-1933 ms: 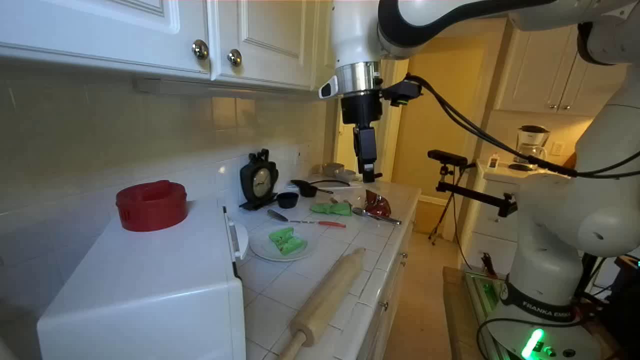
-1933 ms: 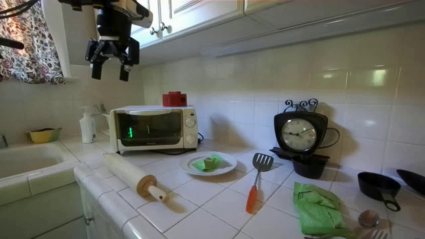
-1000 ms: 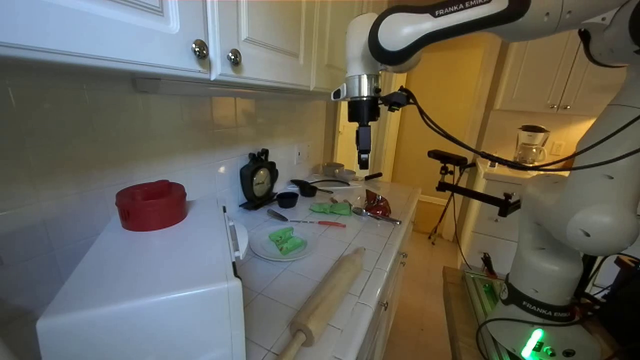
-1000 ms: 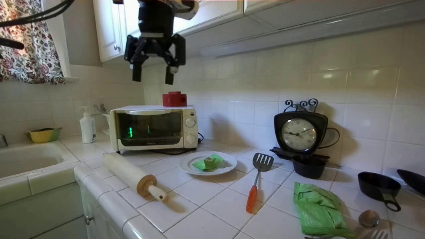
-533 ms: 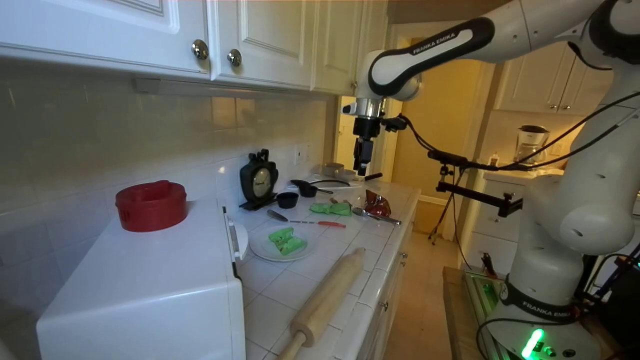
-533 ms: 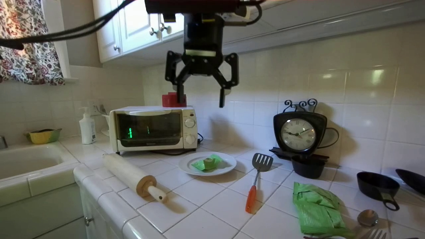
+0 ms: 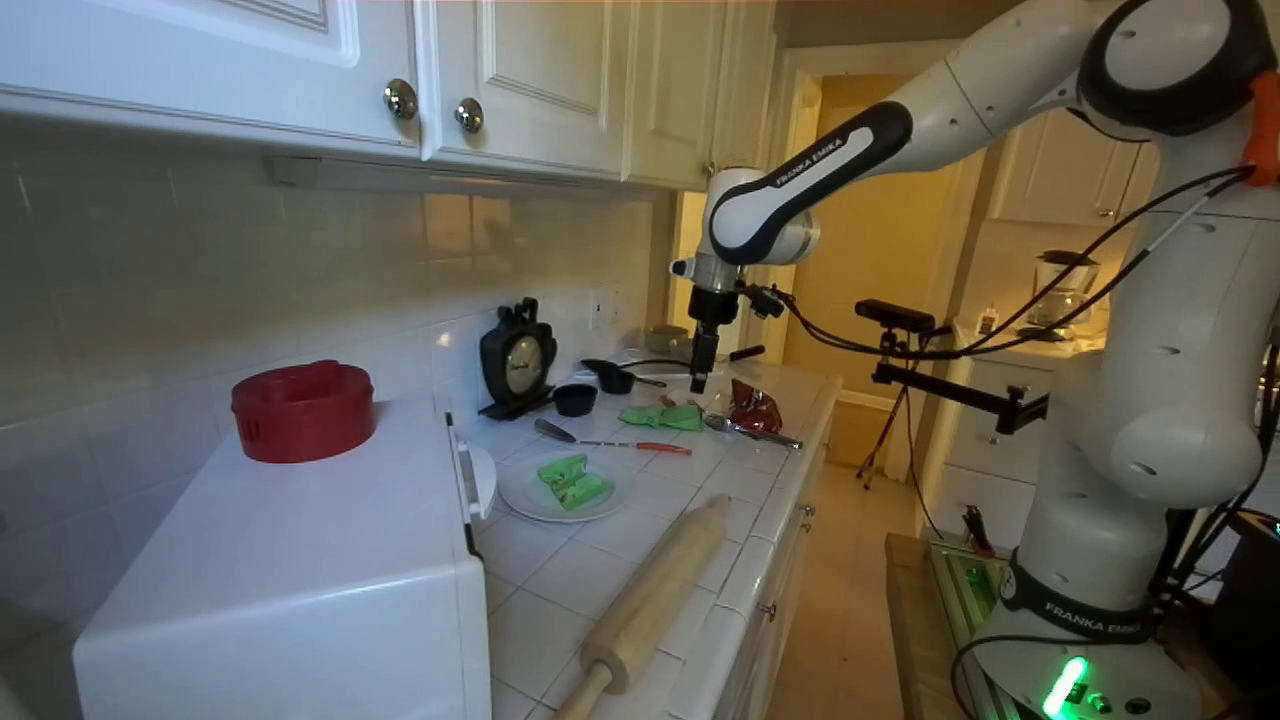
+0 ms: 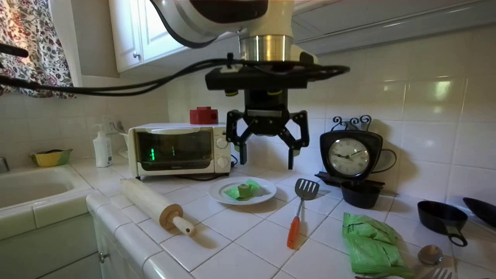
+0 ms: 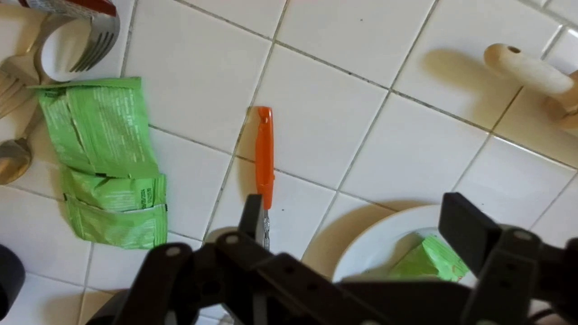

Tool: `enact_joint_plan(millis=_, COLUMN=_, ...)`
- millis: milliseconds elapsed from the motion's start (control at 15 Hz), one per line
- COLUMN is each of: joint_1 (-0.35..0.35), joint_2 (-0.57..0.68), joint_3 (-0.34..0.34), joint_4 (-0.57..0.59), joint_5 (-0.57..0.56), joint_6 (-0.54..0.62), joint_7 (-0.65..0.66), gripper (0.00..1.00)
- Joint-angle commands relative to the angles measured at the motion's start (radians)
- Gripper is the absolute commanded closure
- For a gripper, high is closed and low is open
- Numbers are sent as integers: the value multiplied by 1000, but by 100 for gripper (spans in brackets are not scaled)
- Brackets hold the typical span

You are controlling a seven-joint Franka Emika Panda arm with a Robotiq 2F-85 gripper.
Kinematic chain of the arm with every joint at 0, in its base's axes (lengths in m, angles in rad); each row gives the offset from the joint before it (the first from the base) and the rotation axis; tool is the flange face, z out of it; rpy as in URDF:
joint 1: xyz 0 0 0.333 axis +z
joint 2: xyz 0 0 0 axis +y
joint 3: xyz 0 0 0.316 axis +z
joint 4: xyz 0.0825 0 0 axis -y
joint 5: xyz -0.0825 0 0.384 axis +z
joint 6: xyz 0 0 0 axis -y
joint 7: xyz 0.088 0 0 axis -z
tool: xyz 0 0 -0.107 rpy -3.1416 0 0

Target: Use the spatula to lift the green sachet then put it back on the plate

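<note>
Above the tiled counter [image 8: 236,250], the gripper [image 8: 267,159] is held pointing downward, clear of everything below, its fingers [image 8: 243,155] spread wide apart. As seen in an exterior view, the spatula [image 8: 297,219] is laid on the tiles to the right of the plate [image 8: 267,193], its slotted blade turned to the far side and its orange handle to the near side. The green sachet [image 7: 574,484] is shown on the plate in both exterior views, inside the rim's outer line. Bare tile is seen between the plate and the rolling pin [image 8: 147,199], and a wider stretch is shown nearer, between the rolling pin and the spatula. This room is bounded on the left by the counter's rounded edge and the sink [image 8: 38,182]; on the far side, by the toaster oven [image 8: 174,149] and the tiled wall [image 8: 426,151]; on the right, by the clock [image 8: 348,157], a black cup [image 8: 360,195] and a larger green packet [image 8: 372,244].

In the wrist view, most of the spatula beyond its handle is covered by the gripper, and the plate and green sachet are partly hidden by it too. There, the rolling pin is cut off by the right border and a red packet [image 9: 100,5] by the top. In an exterior view, a black object [image 8: 482,211] of unclear kind is cropped at the right.
</note>
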Motion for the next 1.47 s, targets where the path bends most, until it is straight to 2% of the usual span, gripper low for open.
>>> enact_joint_plan(millis=0, joint_1=-36, joint_2=89, joint_3=20, joint_4=21, joint_5=66, joint_6=48, joint_7=14, gripper=0)
enact_joint_plan(millis=267, joint_1=-67, joint_2=157, joint_3=36, joint_4=39, joint_5=115, joint_6=102, joint_7=46, gripper=0)
enact_joint_plan(millis=400, joint_1=-76, joint_2=180, joint_3=48, joint_4=40, joint_5=123, joint_6=146, joint_7=124, gripper=0)
enact_joint_plan(millis=467, joint_1=-77, joint_2=187, joint_3=52, joint_4=49, joint_5=109, joint_6=128, joint_7=179, gripper=0)
enact_joint_plan(millis=533, joint_1=-88, joint_2=154, joint_3=56, joint_4=18, joint_5=87, joint_6=123, joint_7=113, gripper=0)
enact_joint_plan(millis=733, joint_1=-90, joint_2=172, joint_3=66, joint_4=31, joint_5=86, joint_6=123, joint_7=169, gripper=0)
enact_joint_plan(millis=1400, joint_1=-91, joint_2=174, joint_3=66, joint_4=35, joint_5=86, joint_6=123, joint_7=177, gripper=0)
